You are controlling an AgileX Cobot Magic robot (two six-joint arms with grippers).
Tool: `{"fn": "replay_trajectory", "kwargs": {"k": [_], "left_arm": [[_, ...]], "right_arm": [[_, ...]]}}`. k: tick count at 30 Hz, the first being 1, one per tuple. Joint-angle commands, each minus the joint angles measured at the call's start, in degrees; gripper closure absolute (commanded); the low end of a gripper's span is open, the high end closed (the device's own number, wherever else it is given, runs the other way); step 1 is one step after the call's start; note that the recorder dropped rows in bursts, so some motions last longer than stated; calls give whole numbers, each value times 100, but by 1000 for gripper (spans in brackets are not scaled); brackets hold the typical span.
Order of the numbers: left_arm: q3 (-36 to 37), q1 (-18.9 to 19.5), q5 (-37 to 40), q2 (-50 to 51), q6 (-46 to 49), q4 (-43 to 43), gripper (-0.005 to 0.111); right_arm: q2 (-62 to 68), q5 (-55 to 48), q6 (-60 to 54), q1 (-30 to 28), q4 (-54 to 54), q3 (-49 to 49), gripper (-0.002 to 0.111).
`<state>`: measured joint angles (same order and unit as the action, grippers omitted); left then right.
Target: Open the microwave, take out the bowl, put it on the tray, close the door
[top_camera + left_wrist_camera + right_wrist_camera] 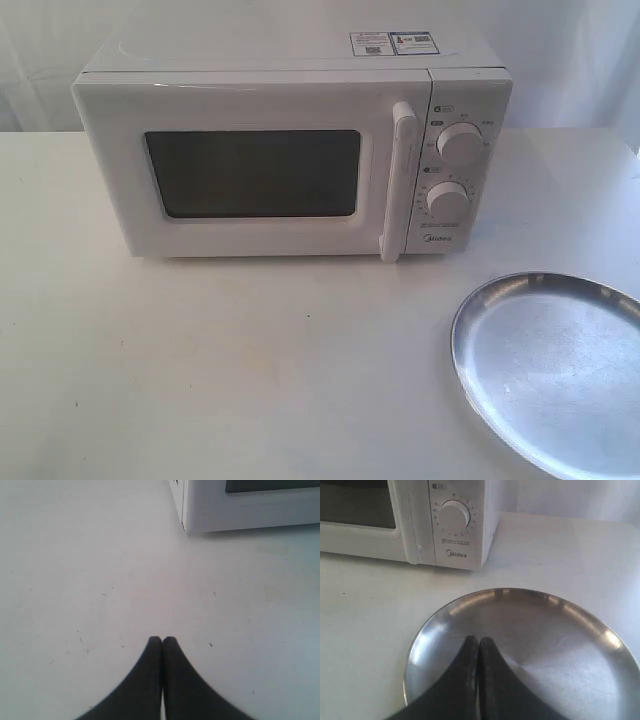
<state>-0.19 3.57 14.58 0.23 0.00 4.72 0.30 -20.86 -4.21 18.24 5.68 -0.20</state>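
The white microwave (pixel 290 150) stands at the back of the table with its door (pixel 250 170) closed; the vertical white handle (pixel 400 180) sits beside two round dials. The bowl is hidden. The silver tray (pixel 555 365) lies empty at the front right. Neither arm shows in the exterior view. My left gripper (pixel 162 639) is shut with nothing in it, above bare table, the microwave's lower corner (pixel 186 525) ahead. My right gripper (pixel 479 639) is shut and empty above the tray (pixel 555 645), facing the microwave's Midea panel (pixel 455 530).
The white table (pixel 230 370) spreads in front of the microwave and left of the tray. A pale curtain hangs behind. The tray runs past the table's front right edge of view.
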Motion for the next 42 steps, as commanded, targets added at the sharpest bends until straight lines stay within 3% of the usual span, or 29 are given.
{"fn": "replay_trajectory", "kwargs": {"k": [1, 11, 17, 22, 26, 28, 31, 38, 42], "left_arm": [[19, -41, -9, -23, 0, 41, 107], [19, -41, -9, -23, 0, 41, 107], [19, -41, -9, -23, 0, 41, 107], [19, -41, -9, -23, 0, 41, 107], [19, -41, -9, -23, 0, 41, 107], [19, -41, -9, -23, 0, 41, 107], [19, -41, -9, -23, 0, 41, 107], [19, -41, -9, -23, 0, 41, 107], [19, -41, -9, -23, 0, 41, 107]], "right_arm": [[-30, 80, 8, 6, 2, 20, 108], [-30, 134, -52, 6, -34, 20, 108], [-30, 1016, -139, 6, -119, 20, 108], [-30, 2463, 896, 6, 680, 20, 108], [-30, 4586, 1607, 6, 732, 20, 108], [-30, 5692, 1382, 6, 714, -73, 108], [420, 6541, 668, 6, 740, -694, 108], [3434, 6134, -391, 6, 596, -3270, 108], [5210, 3996, -609, 6, 110, -4874, 108]]}}
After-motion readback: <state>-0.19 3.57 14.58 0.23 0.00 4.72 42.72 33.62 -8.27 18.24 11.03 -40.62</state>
